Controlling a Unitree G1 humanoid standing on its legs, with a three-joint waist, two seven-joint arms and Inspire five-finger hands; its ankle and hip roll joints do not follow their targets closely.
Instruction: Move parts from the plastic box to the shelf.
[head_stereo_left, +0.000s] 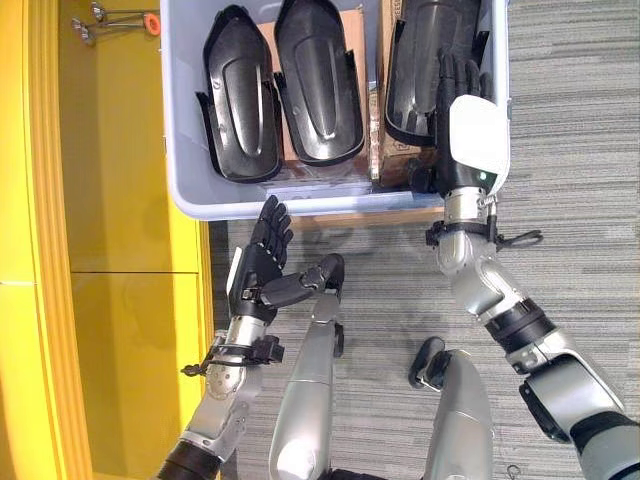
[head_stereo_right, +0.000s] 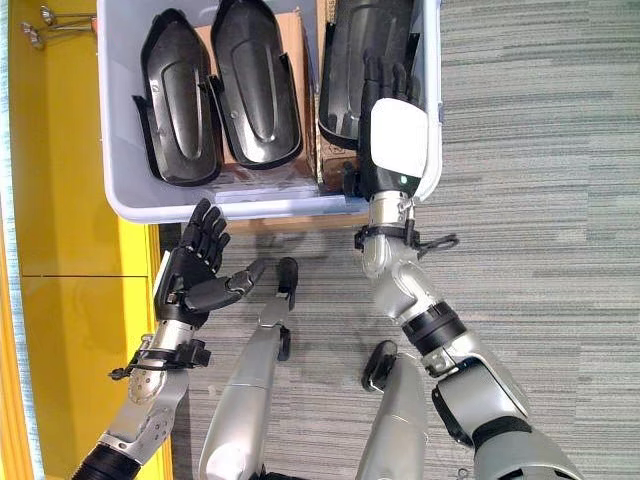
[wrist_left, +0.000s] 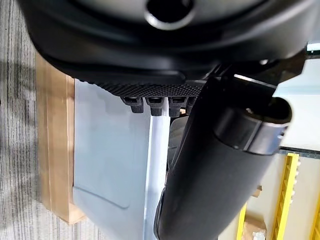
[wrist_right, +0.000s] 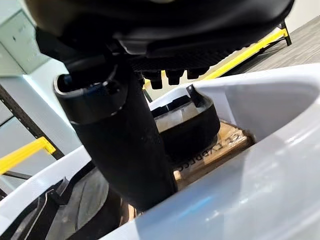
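A pale plastic box (head_stereo_left: 185, 190) is seen from above, resting on a wooden base (head_stereo_left: 350, 216) over striped grey carpet (head_stereo_left: 580, 150), with a yellow shelf (head_stereo_left: 110, 200) along its left side. Three black moulded parts are held in the box: two (head_stereo_left: 238, 95) (head_stereo_left: 318, 80) lie side by side at the left, and a third (head_stereo_left: 420, 60) lies at the right, with brown cardboard (head_stereo_left: 385, 150) beneath them. The right hand (head_stereo_left: 462, 110) is reached over the near right rim into the box, its fingers laid straight over the third part; that part is not gripped. The left hand (head_stereo_left: 262, 262) is held just outside the near wall of the box, above the carpet, fingers spread and thumb out, with nothing in it.
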